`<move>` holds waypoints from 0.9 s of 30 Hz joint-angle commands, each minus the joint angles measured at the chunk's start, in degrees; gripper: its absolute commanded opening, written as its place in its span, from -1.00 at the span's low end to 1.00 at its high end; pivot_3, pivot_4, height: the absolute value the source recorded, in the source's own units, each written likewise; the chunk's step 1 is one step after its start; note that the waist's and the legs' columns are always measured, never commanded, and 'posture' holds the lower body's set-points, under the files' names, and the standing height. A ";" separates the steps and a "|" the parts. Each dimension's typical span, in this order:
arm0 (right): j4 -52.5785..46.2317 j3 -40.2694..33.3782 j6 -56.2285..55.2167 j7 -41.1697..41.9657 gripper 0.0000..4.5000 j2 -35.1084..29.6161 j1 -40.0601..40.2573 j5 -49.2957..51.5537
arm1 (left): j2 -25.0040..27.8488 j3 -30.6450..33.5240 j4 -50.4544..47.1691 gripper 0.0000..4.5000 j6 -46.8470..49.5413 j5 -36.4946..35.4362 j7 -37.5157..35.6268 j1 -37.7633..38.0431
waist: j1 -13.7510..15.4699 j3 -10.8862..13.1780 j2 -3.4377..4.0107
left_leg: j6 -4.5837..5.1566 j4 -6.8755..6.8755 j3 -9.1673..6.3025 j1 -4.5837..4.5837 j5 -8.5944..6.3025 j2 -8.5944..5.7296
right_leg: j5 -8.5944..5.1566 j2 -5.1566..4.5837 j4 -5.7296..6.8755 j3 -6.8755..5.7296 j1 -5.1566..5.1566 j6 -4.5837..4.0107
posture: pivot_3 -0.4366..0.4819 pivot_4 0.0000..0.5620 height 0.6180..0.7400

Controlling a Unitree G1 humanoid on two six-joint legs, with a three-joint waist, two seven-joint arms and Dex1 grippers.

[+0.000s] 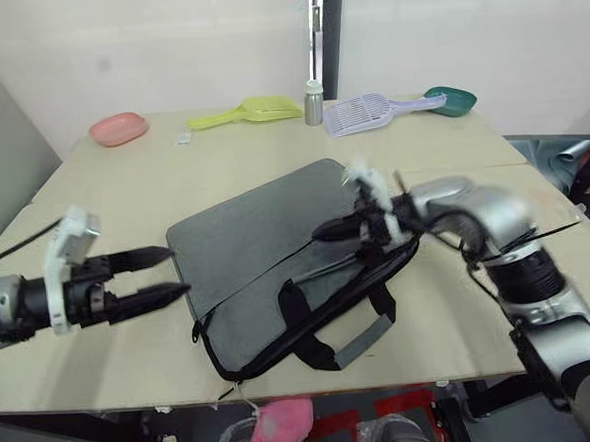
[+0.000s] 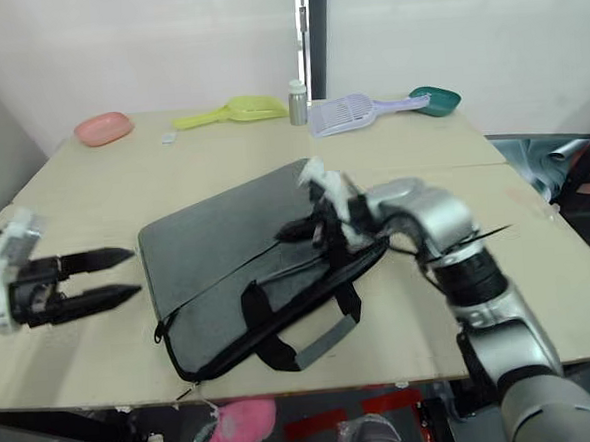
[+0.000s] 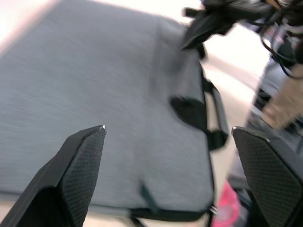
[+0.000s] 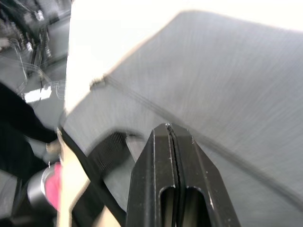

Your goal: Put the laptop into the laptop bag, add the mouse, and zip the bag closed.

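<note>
Just one laptop bag point(image 1: 267, 253), two end effectors

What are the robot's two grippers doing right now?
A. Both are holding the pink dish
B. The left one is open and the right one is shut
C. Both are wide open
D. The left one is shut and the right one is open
B: the left gripper shows a clear gap between its two black fingers beside the laptop bag, while the right gripper has its fingers pressed together over the bag.
</note>
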 commanded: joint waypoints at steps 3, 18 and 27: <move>0.72 -10.23 -2.43 -0.82 -1.00 -8.92 -0.05 2.28 | -0.59 2.19 5.06 0.99 0.95 -0.07 1.19 0.88 | 0.94 0.01 -0.01 | -0.01 0.00 0.00 -0.01 -0.01 0.00 | 0.00 0.00 0.00 -0.01 -0.01 0.00 | -0.05 -0.47 1.00; 35.45 -3.45 -15.33 3.51 0.90 -17.69 -1.80 -8.05 | -9.66 -4.66 3.36 1.00 17.13 -6.05 17.31 0.02 | 0.51 0.08 -0.12 | 0.07 0.61 0.00 0.08 -0.02 0.02 | 0.03 -0.04 0.59 0.12 0.05 -0.03 | -0.05 -0.47 1.00; 45.78 -0.06 -21.52 6.97 0.90 -14.13 -3.74 -12.35 | -11.77 -6.95 -0.21 1.00 21.76 -8.79 20.61 3.68 | 1.01 0.12 -0.18 | 0.37 0.99 -0.20 -0.50 -0.01 0.02 | 0.06 -0.07 0.58 -0.07 -0.16 -0.10 | -0.05 -0.47 1.00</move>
